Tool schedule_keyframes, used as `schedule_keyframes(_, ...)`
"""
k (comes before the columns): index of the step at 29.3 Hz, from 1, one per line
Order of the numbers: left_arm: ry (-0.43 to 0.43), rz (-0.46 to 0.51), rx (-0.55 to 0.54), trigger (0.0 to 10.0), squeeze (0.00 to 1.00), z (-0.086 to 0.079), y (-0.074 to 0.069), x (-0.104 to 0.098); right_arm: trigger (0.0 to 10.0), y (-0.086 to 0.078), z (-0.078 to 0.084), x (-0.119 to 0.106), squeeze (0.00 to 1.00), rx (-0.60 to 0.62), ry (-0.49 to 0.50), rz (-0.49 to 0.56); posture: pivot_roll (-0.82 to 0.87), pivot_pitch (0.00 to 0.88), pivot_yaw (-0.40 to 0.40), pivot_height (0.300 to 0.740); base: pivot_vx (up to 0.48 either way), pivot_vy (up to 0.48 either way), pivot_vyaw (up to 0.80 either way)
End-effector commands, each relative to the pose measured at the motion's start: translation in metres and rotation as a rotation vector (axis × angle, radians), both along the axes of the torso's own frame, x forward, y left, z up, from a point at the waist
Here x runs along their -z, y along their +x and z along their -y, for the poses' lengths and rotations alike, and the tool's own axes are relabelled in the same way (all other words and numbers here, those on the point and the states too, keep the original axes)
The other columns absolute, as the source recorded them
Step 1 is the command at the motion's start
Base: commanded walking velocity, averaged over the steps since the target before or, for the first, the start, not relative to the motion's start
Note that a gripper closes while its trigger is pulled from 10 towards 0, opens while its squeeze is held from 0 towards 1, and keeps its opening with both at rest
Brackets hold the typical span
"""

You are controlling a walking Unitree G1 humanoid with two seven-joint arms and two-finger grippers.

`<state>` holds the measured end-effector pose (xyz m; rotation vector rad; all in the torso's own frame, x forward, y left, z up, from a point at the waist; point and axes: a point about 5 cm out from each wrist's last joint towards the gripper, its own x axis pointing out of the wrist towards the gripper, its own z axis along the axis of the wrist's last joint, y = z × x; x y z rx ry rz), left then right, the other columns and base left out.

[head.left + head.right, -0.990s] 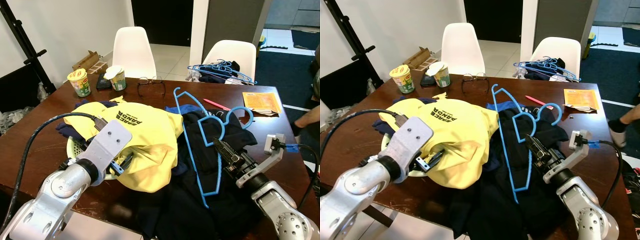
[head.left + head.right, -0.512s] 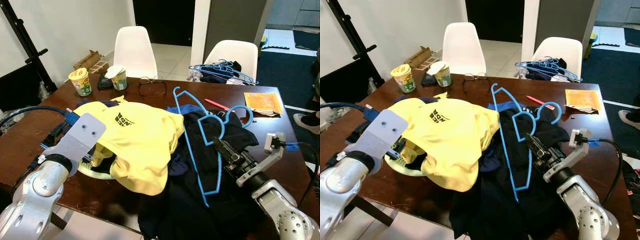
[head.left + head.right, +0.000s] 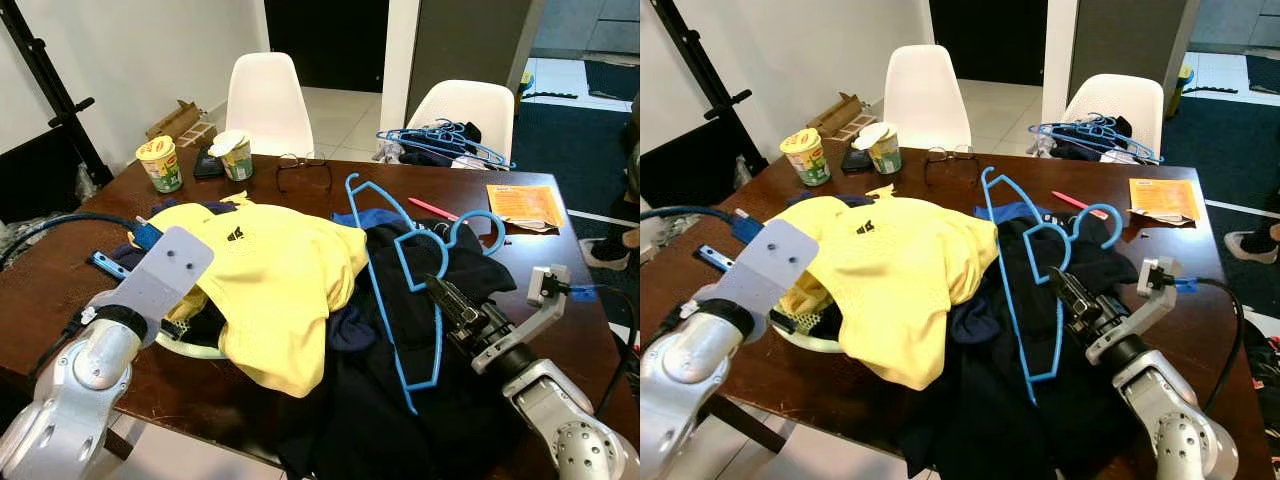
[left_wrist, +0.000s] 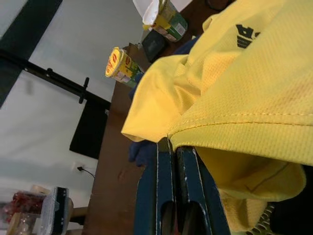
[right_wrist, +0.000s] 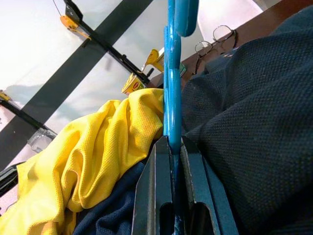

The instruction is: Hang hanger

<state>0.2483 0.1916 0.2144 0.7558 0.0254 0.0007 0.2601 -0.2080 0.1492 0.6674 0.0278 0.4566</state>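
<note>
A blue plastic hanger [image 3: 438,350] lies on a heap of dark clothes [image 3: 400,420] on the brown table [image 3: 60,290]. My right gripper [image 3: 438,287] is shut on one of its bars; in the right wrist view the blue hanger [image 5: 172,73] runs straight out from between the shut fingers [image 5: 156,166]. A yellow T-shirt [image 3: 285,265] is draped over a pale basket rim [image 3: 190,349]. My left gripper [image 4: 171,144] is shut on the shirt's hem [image 4: 234,120]; in the head views the left wrist plate [image 3: 165,275] hides its fingers.
Two cup noodle pots [image 3: 159,163] [image 3: 232,155], a pair of glasses [image 3: 303,172], a pink pen [image 3: 432,208] and an orange packet [image 3: 525,205] lie at the far side. Several blue hangers [image 3: 440,138] rest on a white chair. A person's foot [image 3: 610,248] is at right.
My left arm has drawn back to the left with the yellow shirt's hem, pulling the shirt over so its print folds under. The right gripper and hanger have stayed put.
</note>
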Motion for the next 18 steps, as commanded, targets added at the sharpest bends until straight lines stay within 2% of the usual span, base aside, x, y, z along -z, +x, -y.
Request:
schedule_keyframes(1, 0.014, -0.002, -0.017, 0.0, 0.00, -0.002, 0.001, 0.004, 10.0, -0.001, -0.003, 0.003, 0.00, -0.014, -0.006, -0.009, -0.02, 0.044, 0.074, 0.740, 0.000, 0.000, 0.00)
schedule_keyframes(7, 0.028, 0.020, -0.017, 0.0, 0.00, -0.007, 0.003, -0.001, 10.0, -0.001, -0.002, 0.002, 0.00, -0.011, -0.006, -0.009, -0.02, 0.048, 0.075, 0.740, 0.000, 0.000, 0.00)
schedule_keyframes(8, -0.054, 0.039, 0.026, 0.0, 0.00, -0.006, 0.008, -0.013, 10.0, -0.001, -0.002, 0.002, 0.00, -0.010, -0.004, -0.008, -0.02, 0.049, 0.075, 0.740, 0.000, 0.000, 0.00)
schedule_keyframes(9, -0.208, 0.036, 0.116, 0.0, 0.00, -0.001, 0.013, -0.027, 10.0, 0.000, -0.002, 0.002, 0.00, -0.008, 0.000, -0.006, -0.02, 0.047, 0.074, 0.740, 0.000, 0.000, 0.00)
schedule_keyframes(11, -0.208, 0.036, 0.116, 0.0, 0.00, -0.001, 0.013, -0.027, 10.0, 0.000, -0.002, 0.002, 0.00, -0.008, 0.000, -0.006, -0.02, 0.047, 0.074, 0.740, 0.000, 0.000, 0.00)
schedule_keyframes(12, -0.307, 0.046, 0.272, 0.0, 0.00, 0.011, 0.014, -0.045, 10.0, 0.000, -0.002, 0.002, 0.00, -0.006, 0.003, -0.003, -0.01, 0.045, 0.076, 0.740, 0.000, 0.000, 0.00)
schedule_keyframes(13, -0.307, 0.046, 0.272, 0.0, 0.00, 0.011, 0.014, -0.045, 10.0, 0.000, -0.002, 0.002, 0.00, -0.006, 0.003, -0.003, -0.01, 0.045, 0.076, 0.740, 0.000, 0.000, 0.00)
schedule_keyframes(14, -0.438, 0.053, 0.420, 0.0, 0.00, 0.023, 0.013, -0.064, 10.0, 0.001, -0.002, 0.002, 0.00, -0.004, 0.008, 0.000, -0.02, 0.043, 0.078, 0.740, 0.000, 0.000, 0.00)
schedule_keyframes(15, -0.438, 0.053, 0.420, 0.0, 0.00, 0.023, 0.013, -0.064, 10.0, 0.001, -0.002, 0.002, 0.00, -0.004, 0.008, 0.000, -0.02, 0.043, 0.078, 0.740, 0.000, 0.000, 0.00)
schedule_keyframes(16, -0.515, 0.063, 0.561, 0.0, 0.00, 0.033, 0.009, -0.080, 10.0, 0.001, -0.003, 0.002, 0.00, -0.002, 0.011, 0.002, -0.02, 0.041, 0.084, 0.740, 0.000, 0.000, 0.00)
schedule_keyframes(17, -0.515, 0.063, 0.561, 0.0, 0.00, 0.033, 0.009, -0.080, 10.0, 0.001, -0.003, 0.002, 0.00, -0.002, 0.011, 0.002, -0.02, 0.041, 0.084, 0.740, 0.000, 0.000, 0.00)
schedule_keyframes(18, -0.567, 0.073, 0.659, 0.0, 0.00, 0.038, 0.007, -0.092, 10.0, 0.001, -0.003, 0.002, 0.00, 0.001, 0.014, 0.006, -0.02, 0.040, 0.087, 0.740, 0.000, 0.000, 0.00)
